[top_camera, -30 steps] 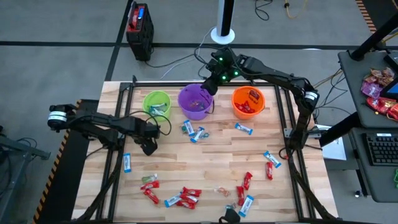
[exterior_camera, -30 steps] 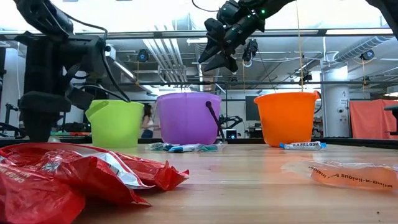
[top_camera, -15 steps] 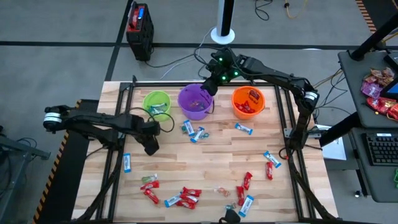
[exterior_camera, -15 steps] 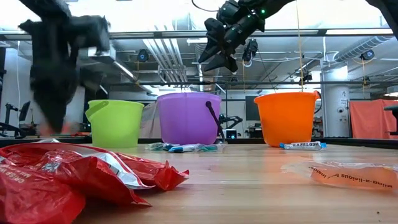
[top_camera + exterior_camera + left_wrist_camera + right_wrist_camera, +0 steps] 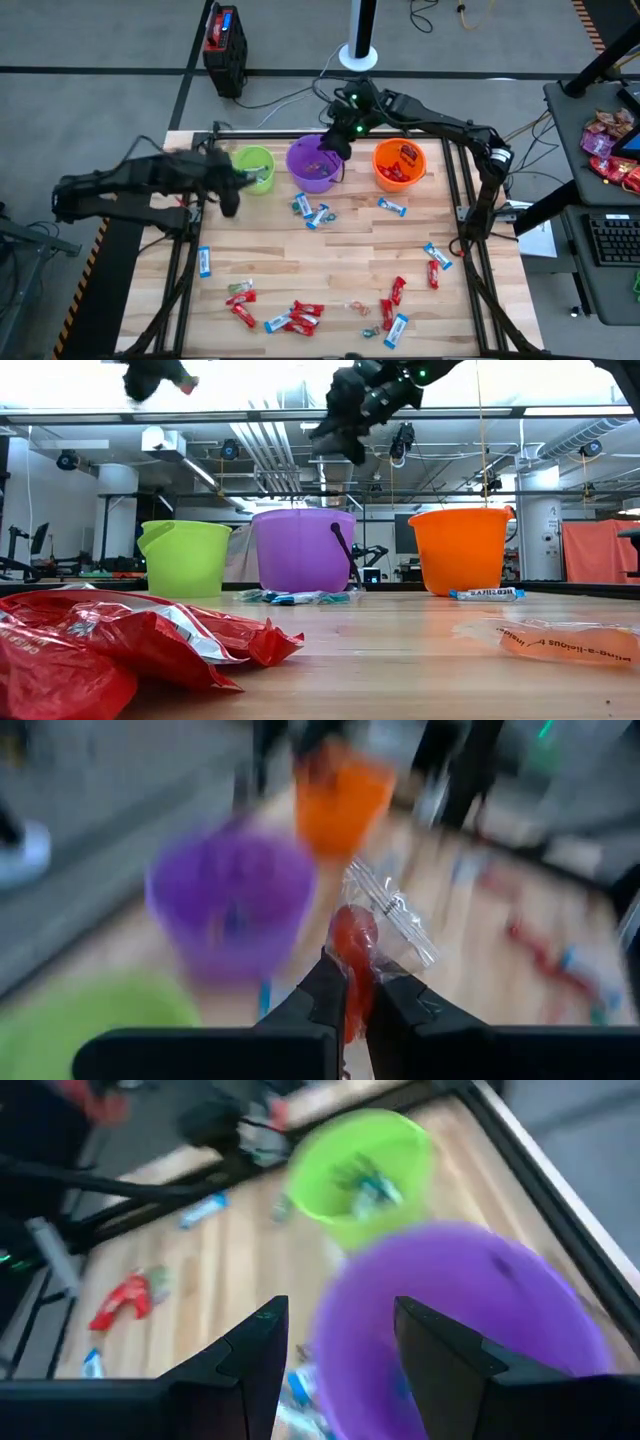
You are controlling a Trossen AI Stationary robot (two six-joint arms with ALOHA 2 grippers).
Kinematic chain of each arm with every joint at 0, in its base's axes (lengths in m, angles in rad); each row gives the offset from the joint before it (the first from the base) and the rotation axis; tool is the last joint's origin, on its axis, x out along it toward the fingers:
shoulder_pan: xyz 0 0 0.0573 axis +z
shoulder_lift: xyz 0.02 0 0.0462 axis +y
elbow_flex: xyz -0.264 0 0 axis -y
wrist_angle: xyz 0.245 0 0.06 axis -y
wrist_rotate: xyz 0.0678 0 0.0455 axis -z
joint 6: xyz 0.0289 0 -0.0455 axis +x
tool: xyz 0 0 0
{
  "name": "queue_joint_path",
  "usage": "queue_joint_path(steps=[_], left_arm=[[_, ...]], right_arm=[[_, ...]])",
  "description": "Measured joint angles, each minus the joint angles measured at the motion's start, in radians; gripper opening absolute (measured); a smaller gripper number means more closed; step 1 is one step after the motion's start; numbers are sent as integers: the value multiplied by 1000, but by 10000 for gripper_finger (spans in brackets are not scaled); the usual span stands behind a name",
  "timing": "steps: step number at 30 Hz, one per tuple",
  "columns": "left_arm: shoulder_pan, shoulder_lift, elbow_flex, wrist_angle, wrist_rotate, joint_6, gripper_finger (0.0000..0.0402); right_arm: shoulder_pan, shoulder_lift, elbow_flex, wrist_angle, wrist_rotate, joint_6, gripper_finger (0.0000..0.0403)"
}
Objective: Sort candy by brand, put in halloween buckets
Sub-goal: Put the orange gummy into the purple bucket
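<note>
Three buckets stand in a row at the table's far side: lime green (image 5: 252, 168), purple (image 5: 315, 163) and orange (image 5: 399, 164). Wrapped candies lie scattered on the wood, blue-and-white ones (image 5: 312, 212) near the purple bucket and red ones (image 5: 298, 316) near the front edge. My left gripper (image 5: 229, 203) hangs high over the table just left of the green bucket, shut on a small red candy in a clear wrapper (image 5: 353, 932). My right gripper (image 5: 336, 140) hovers open above the purple bucket's far rim (image 5: 470, 1280), with nothing between its fingers. My left gripper pinches the small red candy (image 5: 352, 955) between its two fingertips. The clear wrapper's loose end (image 5: 397, 920) sticks out past the fingers. The candy is lifted clear of the table, high above the bucket rims in the low view (image 5: 184, 382).
A crumpled red bag (image 5: 100, 650) and a clear-wrapped orange candy (image 5: 560, 640) lie close to the low camera. More candies sit at the right (image 5: 436, 258) and left (image 5: 204, 262). The green and orange buckets hold candy. Black frame rails (image 5: 450, 190) run along the table's edges.
My left gripper has shut on the small red candy, then risen high off the table and swung toward the far edge, ending beside the green bucket with the candy lifted clear.
</note>
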Motion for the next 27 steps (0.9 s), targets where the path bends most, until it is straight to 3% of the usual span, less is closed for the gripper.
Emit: queue_joint_path(steps=[6,12,21,27], left_arm=[[37,1,6,360,59,195,4],[83,80,-3,419,203,207,4],[158,145,-9,471,266,248,4],[211,209,-9,525,410,239,3]], right_arm=[[98,0,0,295,-42,-45,176],[154,-2,0,610,-51,32,176],[155,-2,0,642,-169,120,176],[161,18,0,641,-222,169,176]])
